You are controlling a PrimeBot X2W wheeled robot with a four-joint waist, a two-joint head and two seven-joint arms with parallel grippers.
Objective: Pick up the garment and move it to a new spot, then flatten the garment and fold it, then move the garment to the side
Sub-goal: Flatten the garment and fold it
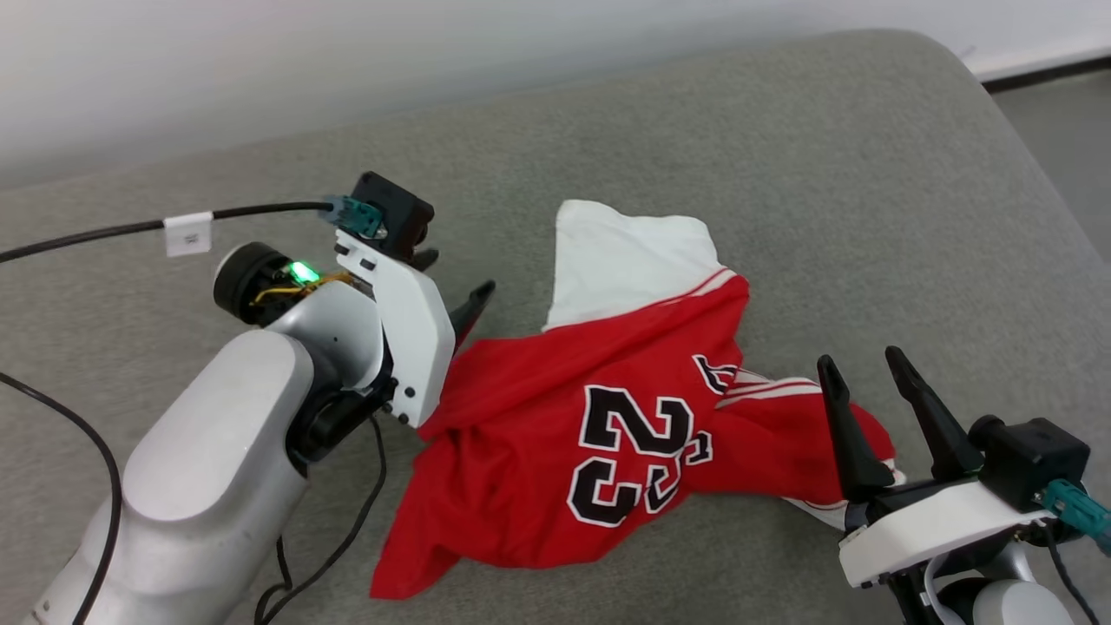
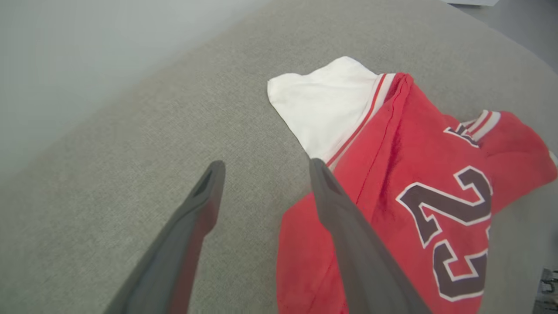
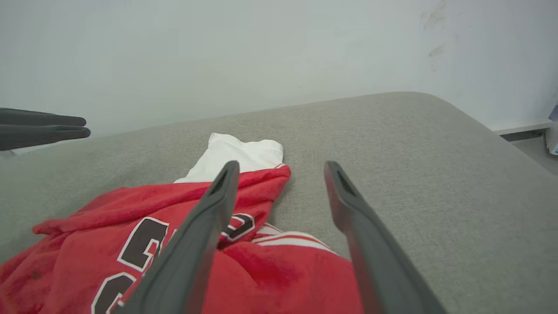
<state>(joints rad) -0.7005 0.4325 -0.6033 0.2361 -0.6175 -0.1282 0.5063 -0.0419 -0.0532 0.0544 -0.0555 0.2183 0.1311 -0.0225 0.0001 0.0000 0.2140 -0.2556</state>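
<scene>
The garment (image 1: 538,417) is a red jersey lying crumpled on a grey padded surface (image 1: 781,174), with black white-outlined numbers facing up. One white sleeve (image 1: 625,260) spreads toward the back. My left gripper (image 1: 458,271) hovers open at the garment's left edge. In the left wrist view, the left gripper (image 2: 266,163) has one finger over the red cloth (image 2: 414,144) and nothing between its fingers. My right gripper (image 1: 859,358) stands open over the garment's right end. In the right wrist view, the right gripper (image 3: 281,165) is above the red fabric (image 3: 130,205), and its fingers hold nothing.
A pale wall runs behind the grey surface, whose rounded corner and edge fall off at the right toward the floor (image 1: 1068,130). A black cable with a white tag (image 1: 187,233) trails from the left wrist. The left arm's fingers (image 3: 43,135) show at the right wrist view's left edge.
</scene>
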